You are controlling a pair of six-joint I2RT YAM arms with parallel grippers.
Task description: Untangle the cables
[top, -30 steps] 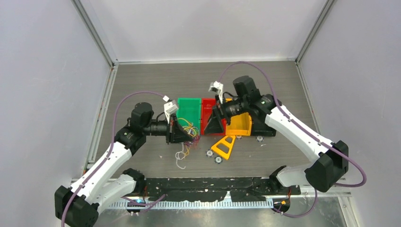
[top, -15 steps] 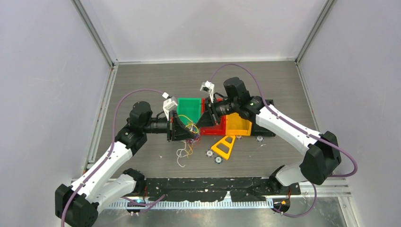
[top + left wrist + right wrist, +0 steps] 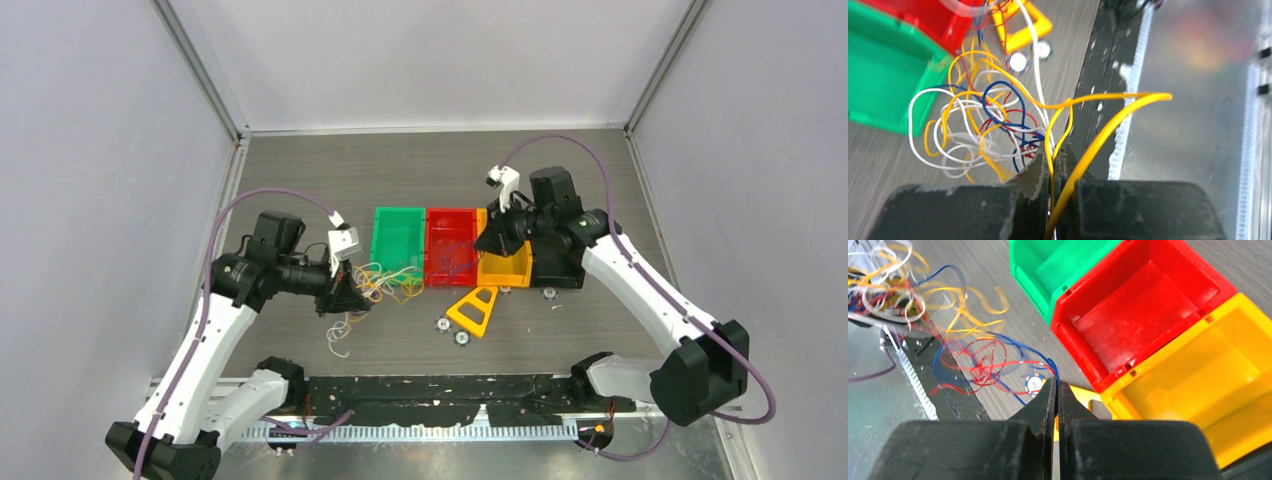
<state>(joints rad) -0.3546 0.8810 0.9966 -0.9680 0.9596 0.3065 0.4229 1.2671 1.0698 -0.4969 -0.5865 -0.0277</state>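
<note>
- Left gripper [image 3: 1053, 156] first: the jaws are pressed together at the bottom centre of the left wrist view. I've got a yellow cable [image 3: 1160, 96] clamped between them, and it loops out to the right of the frame across the black strip [image 3: 1098, 75].
- Just up and left of those fingers sits the main knot of cables [image 3: 980, 130]. White, yellow, blue and red loops hang all over one another above the grey table [image 3: 330, 170].
- In the top view that knot is left of centre, between the left gripper and the front of the green tray [image 3: 399, 235]. Some loops reach the tray's front lip, and a white strand [image 3: 338, 338] trails off to the lower left.
- Over to the right gripper [image 3: 1054, 386]: the jaws are closed tight at the bottom centre of the right wrist view. Red and blue strands [image 3: 983, 362] run straight into the tip, pinched there as far as I can see.
- Those strands fan out to the left of the frame, blurred, toward the yellow and white mass at upper left.
- Beyond the right fingers the red tray [image 3: 1143, 315] is at centre, the yellow tray [image 3: 1198, 385] at lower right and the green one at the top. All three stand side by side and touching.
- A yellow triangle piece [image 3: 475, 308] lies just below the trays in the top view, with two round discs [image 3: 442, 324] beside it.
</note>
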